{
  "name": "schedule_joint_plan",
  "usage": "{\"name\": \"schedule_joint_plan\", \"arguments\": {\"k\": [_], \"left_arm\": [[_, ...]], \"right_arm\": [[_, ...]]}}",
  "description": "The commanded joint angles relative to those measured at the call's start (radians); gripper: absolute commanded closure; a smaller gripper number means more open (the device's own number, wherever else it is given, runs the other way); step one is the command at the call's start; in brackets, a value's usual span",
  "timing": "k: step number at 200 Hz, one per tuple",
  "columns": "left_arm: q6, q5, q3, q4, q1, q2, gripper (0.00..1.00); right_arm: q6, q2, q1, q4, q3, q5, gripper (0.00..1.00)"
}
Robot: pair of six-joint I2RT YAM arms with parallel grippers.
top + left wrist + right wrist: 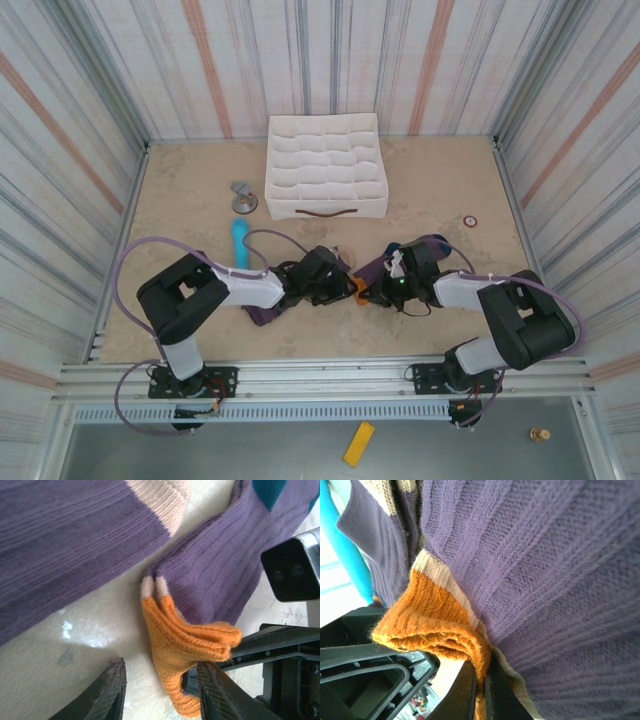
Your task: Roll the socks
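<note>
Two purple knit socks lie on the table. One sock point(75, 540) with a tan patch stretches off to the left, partly under my left arm point(265, 313). The other sock point(215, 570) has a teal toe and an orange cuff point(185, 645). That cuff is bunched and raised between my two grippers point(356, 288). My left gripper point(161, 667) is open, its fingers straddling the cuff, the right finger point(220, 695) touching it. My right gripper point(481, 667) is shut on the cuff's edge point(435, 625), the purple leg point(550, 580) draped above it.
A light blue cylinder point(240, 243) lies just behind the left forearm. A white divided organizer box point(325, 165) stands at the back centre, with a grey metal piece point(243, 196) to its left. A small red ring point(470, 221) sits at right. Striped walls enclose the table.
</note>
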Motion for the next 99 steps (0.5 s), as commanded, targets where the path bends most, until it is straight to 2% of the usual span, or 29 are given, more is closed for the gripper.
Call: {"name": "schedule_joint_plan", "arguments": {"k": [1, 26, 99], "left_arm": [[0.024, -0.013, 0.010, -0.018, -0.003, 0.050, 0.59], [0.005, -0.018, 0.013, -0.023, -0.002, 0.080, 0.64], [-0.029, -0.014, 0.026, -0.072, 0.026, 0.141, 0.68]], "right_arm": [[0.026, 0.019, -0.012, -0.014, -0.021, 0.000, 1.00], [0.027, 0.019, -0.017, -0.010, -0.023, -0.004, 1.00], [0.055, 0.031, -0.034, 0.059, -0.049, -0.048, 1.00]]}}
